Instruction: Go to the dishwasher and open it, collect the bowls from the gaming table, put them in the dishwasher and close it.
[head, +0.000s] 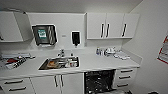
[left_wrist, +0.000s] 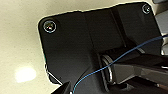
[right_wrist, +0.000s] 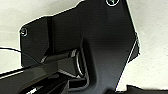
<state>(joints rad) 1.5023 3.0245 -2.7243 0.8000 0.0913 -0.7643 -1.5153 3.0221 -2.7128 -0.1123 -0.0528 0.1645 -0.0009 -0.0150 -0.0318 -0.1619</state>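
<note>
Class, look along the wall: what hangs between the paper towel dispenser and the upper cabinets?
In the head view, a black soap dispenser hangs between the paper towel dispenser and the upper cabinets.

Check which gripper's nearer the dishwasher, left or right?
Right, tentatively: the dishwasher sits right of centre in the head view, under the counter, right of the sink. Both wrist cameras face a plain pale surface, so each arm's exact place can't be told.
</note>
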